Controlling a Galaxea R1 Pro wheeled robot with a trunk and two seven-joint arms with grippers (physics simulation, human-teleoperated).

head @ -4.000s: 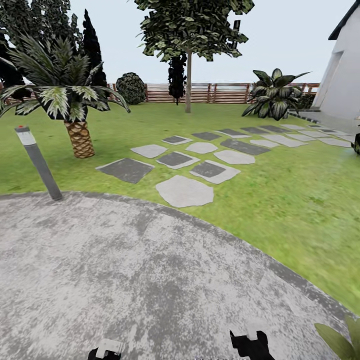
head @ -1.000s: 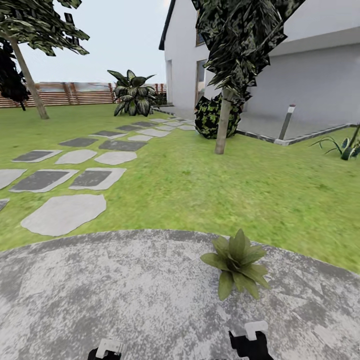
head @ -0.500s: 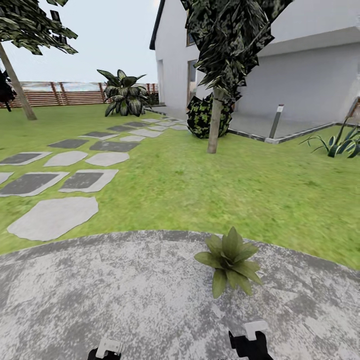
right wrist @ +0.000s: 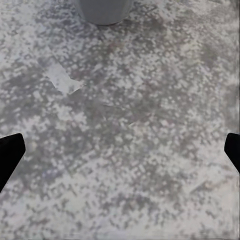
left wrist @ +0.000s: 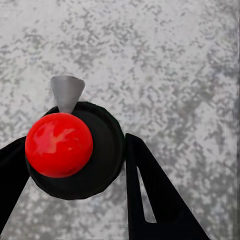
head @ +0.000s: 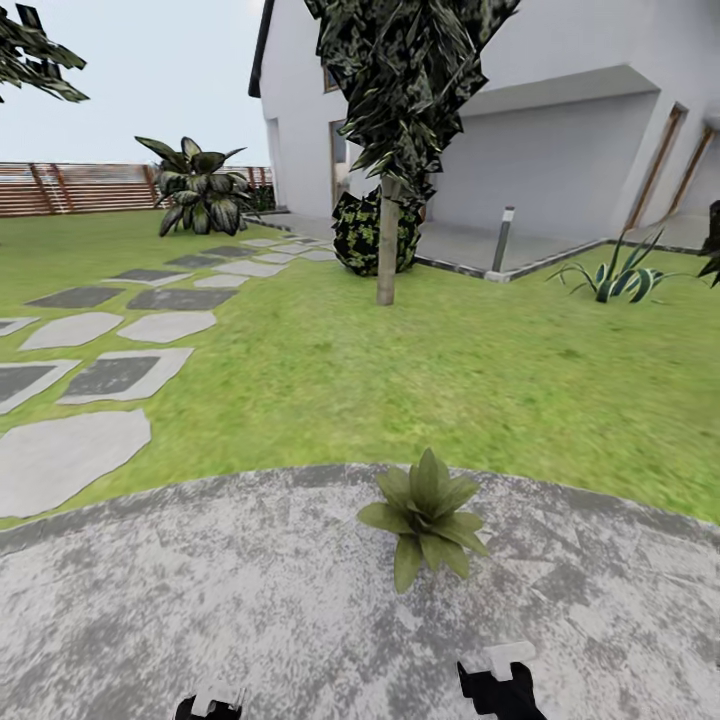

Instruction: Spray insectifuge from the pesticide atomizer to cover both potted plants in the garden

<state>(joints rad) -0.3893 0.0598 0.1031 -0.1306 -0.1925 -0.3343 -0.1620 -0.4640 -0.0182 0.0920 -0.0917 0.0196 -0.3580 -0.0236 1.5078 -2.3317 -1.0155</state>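
both arms hang low over the round mottled-grey stone patio (head: 200,600). the left hand (left wrist: 75,165) is closed around the black-bodied spray bottle with a red top and grey nozzle (left wrist: 67,145) (seen from above, between the dark fingers (left wrist: 155,200)). the right hand (right wrist: 120,150) is spread wide and holds nothing; its wrist view also catches the base of a grey pot (right wrist: 102,10). in the head view a small potted plant of broad light-green leaves (head: 425,515) stands on the patio near its lawn edge, ahead of the right hand; it sits further left in the picture than half a second ago, the camera having turned right.
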